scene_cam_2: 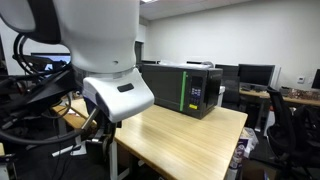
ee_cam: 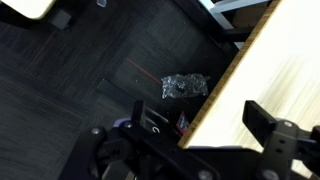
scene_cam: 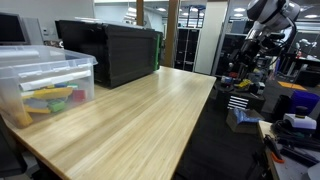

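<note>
The desk (scene_cam: pixel 130 120) is the biggest thing I have in front of me, a long pale wooden top, and nothing on it looks handled by me. In an exterior view the white arm (scene_cam_2: pixel 100 50) fills the foreground, off the end of the desk. A black appliance (scene_cam_2: pixel 190 90) stands at the far end. Beside it in an exterior view sits a clear plastic bin (scene_cam: pixel 45 75) with coloured pieces inside, well apart from my tool.

In the wrist view the tool (ee_cam: pixel 175 122) hangs over the desk's edge and the dark carpet, its jaws spread wide with nothing between them. Nearest to it is a crumpled silvery wrapper (ee_cam: pixel 185 86), lying on the floor just beside the desk edge, untouched. By my reckoning no grasp has begun, so all the work is left.
</note>
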`<state>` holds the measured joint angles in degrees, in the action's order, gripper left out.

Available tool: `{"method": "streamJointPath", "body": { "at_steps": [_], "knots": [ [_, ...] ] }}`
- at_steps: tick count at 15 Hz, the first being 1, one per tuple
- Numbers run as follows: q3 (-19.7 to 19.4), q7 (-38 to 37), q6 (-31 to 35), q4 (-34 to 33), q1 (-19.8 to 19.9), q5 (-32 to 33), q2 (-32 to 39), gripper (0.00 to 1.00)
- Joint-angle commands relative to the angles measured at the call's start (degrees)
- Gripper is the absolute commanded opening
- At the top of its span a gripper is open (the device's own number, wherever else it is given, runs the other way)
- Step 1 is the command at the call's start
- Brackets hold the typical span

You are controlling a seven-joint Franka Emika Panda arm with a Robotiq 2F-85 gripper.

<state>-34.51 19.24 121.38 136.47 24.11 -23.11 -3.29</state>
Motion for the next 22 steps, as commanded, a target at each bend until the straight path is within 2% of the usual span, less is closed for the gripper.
{"method": "streamJointPath", "body": {
  "at_steps": [1, 6, 8, 12, 15, 16, 22],
  "knots": [
    [-0.05, 1.63, 1.7, -0.42, 1.6, -2.37, 2.56, 1.0],
    [0.72, -0.03, 0.34, -0.02, 1.83, -0.78, 1.13, 1.0],
    [0.8, 0.81, -0.13, 0.36, 1.77, -2.7, 0.26, 1.0],
    [-0.56, 0.74, 0.74, 0.33, 3.18, -6.49, 3.04, 1.0],
    [-1.58, 0.93, 2.15, 0.7, 4.66, -7.25, 3.91, 1.0],
    [-2.49, 1.49, 3.91, 1.13, 5.89, -7.74, 4.35, 1.0],
    [-2.94, 2.83, 13.02, 4.23, 6.02, -11.85, 3.93, 1.0]
  ]
}}
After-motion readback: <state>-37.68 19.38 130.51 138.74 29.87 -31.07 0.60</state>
